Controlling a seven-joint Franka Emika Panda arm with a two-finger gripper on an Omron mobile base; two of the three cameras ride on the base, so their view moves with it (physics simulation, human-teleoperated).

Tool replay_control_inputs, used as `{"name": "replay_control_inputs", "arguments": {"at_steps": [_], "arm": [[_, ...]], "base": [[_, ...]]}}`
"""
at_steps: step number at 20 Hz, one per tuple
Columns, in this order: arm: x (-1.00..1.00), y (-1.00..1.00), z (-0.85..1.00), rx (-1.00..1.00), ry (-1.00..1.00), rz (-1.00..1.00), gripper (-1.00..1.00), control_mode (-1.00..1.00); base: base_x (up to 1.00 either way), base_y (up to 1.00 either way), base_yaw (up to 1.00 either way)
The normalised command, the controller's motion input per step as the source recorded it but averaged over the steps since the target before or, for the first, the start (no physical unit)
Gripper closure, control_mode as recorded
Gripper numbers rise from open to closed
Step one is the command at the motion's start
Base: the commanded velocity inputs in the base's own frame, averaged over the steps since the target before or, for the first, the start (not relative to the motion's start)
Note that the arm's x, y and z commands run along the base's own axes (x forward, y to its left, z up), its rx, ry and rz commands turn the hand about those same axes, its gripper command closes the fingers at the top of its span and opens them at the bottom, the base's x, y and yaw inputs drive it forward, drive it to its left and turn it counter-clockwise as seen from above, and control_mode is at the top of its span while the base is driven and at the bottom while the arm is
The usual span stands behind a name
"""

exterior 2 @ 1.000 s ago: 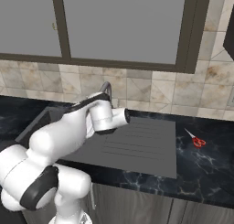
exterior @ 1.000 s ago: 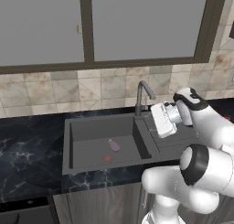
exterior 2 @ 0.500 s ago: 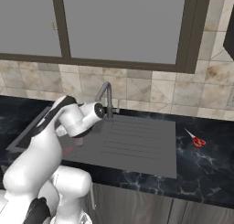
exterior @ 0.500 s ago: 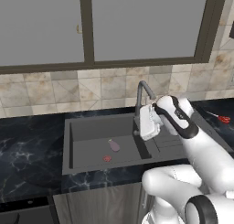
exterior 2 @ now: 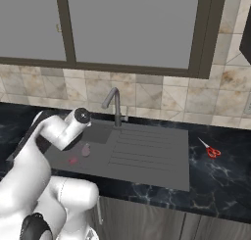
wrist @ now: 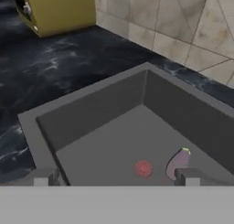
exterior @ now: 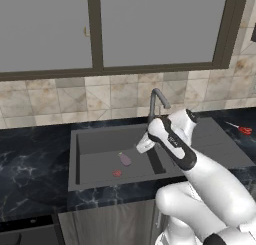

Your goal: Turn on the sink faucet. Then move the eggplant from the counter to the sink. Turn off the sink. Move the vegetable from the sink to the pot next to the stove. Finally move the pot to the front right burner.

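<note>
The counter [exterior: 30, 154] looks like glossy black veined marble, the sink [exterior: 100, 164] is smooth matt grey, the faucet [exterior: 156, 101] dull metal, and the eggplant [exterior: 124, 159] smooth pale purple.

Flat, even rendered light fills all three views, with no clear source, no glare and hardly any cast shadow; the sink [exterior: 100, 139] walls are only a shade darker than its floor. The hand view is soft and blocky, so the eggplant [wrist: 177, 162] near the basin's middle looks smeared, perhaps merely from low resolution.
</note>
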Motion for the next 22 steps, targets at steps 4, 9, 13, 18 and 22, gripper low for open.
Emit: {"name": "replay_control_inputs", "arguments": {"at_steps": [4,9,13,18,22], "arm": [[0.27,0.13,-0.06,-0.12,0.28,-0.29,-1.0,-1.0],[0.33,0.06,-0.13,-0.14,0.26,-0.25,-1.0,-1.0],[0.26,-0.05,-0.31,-0.09,0.13,-0.12,-1.0,-1.0],[0.35,-0.01,-0.34,-0.09,0.12,-0.02,-1.0,-1.0],[0.56,0.0,-0.35,-0.11,0.23,-0.03,-1.0,-1.0]], "base": [[0.0,0.0,0.0],[0.0,0.0,0.0],[0.0,0.0,0.0],[0.0,0.0,0.0],[0.0,0.0,0.0]]}}
